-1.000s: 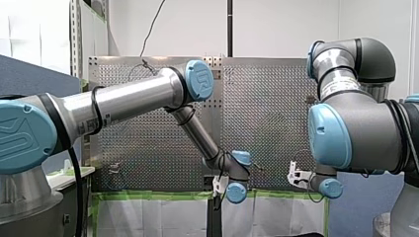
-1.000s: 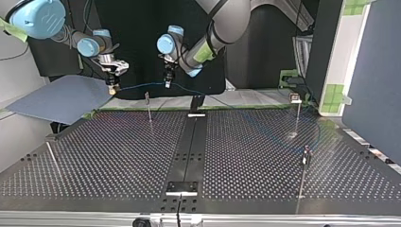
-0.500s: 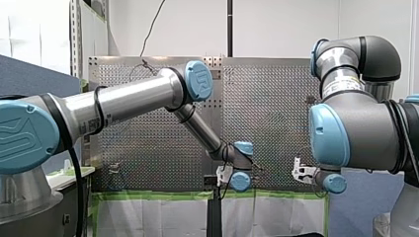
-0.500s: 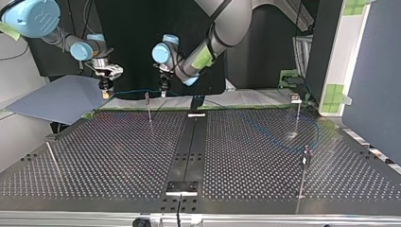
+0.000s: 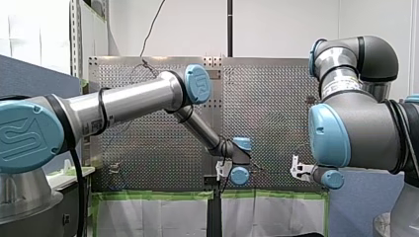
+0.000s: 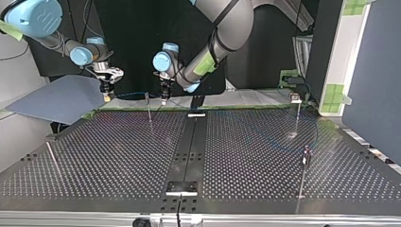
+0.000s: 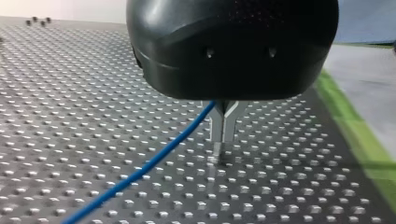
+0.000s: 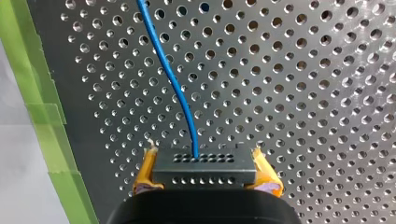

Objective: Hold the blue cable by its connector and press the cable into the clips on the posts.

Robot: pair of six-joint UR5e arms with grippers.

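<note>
While the cable [image 6: 135, 95] waits to be pressed into a clip, the top view shows it stretched as a nearly level line from the right claw [image 6: 108, 94] to the left claw [image 6: 163, 98]. The nearest post [image 6: 148, 106] stands between the two claws, rather closer to the left one, and its clip end meets that line. A downward press on either side of the post is judged to be what the next move calls for. Whether the cable is already seated, resting on top or passing in front cannot be told. Another post [image 6: 297, 113] stands well apart, beyond the left claw.

From the left wrist, metal fingers [image 7: 223, 126] are seen pressed together at the tips above the table [image 7: 93, 93]. The cable comes out of the fork just above those tips and slopes away to one side. Whether it is nipped tight or only ringed cannot be made out, and no post is shown.

From the right wrist, the grey connector [image 8: 203, 173] is seen pinched between yellow pads [image 8: 145, 170], one on each side. The cable leaves its middle and runs straight ahead of the claw until it is cut off.

At the front, only the left arm [image 5: 197, 129] and right arm [image 5: 356, 128] are clear; fingers, cable and posts are hidden or too small.
</note>
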